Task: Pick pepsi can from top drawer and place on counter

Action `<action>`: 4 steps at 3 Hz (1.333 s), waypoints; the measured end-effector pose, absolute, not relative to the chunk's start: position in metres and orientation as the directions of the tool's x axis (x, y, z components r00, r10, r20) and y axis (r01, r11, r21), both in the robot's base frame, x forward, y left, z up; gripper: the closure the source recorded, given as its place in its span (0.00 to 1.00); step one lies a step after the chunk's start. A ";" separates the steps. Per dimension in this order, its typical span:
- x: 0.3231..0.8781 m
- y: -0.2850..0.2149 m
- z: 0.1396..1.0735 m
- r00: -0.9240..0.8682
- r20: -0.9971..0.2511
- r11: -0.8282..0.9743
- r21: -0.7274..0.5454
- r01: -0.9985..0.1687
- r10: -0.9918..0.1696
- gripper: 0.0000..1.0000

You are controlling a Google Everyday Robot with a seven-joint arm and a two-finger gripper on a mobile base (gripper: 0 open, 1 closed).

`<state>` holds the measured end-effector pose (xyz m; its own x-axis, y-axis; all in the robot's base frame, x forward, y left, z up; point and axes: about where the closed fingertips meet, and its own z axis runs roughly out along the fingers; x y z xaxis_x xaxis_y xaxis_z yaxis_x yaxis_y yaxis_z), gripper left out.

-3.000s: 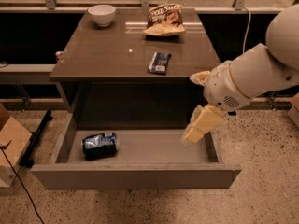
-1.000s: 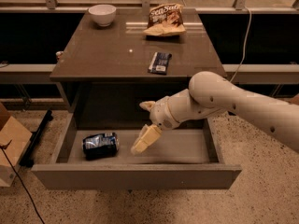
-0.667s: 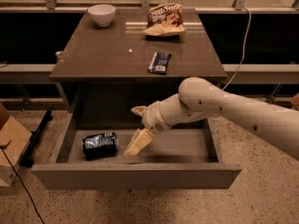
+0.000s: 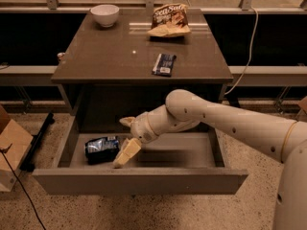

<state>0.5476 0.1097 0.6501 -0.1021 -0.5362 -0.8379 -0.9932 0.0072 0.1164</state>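
Note:
The pepsi can lies on its side in the left part of the open top drawer. My gripper is inside the drawer, just right of the can, with its two pale fingers spread apart and nothing between them. The lower finger almost touches the can's right end. My arm reaches in from the right, over the drawer's right half. The counter is the table top above the drawer.
On the counter are a white bowl at the back left, a chips bag at the back, and a flat dark-blue snack packet near the front right. A cardboard box stands on the floor to the left.
My gripper has moved left across the drawer, from its right side to right beside the can. The can has not moved.

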 end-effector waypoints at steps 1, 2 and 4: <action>0.549 0.132 0.639 -0.113 -0.852 -0.011 0.138 -0.990 -0.510 0.00; 0.549 0.132 0.639 -0.114 -0.852 -0.011 0.138 -0.990 -0.510 0.00; 0.551 0.145 0.630 -0.156 -0.858 0.022 0.167 -0.986 -0.490 0.22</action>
<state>0.5506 0.1447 0.6300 -0.1562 -0.4896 -0.8578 -0.9857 0.0220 0.1669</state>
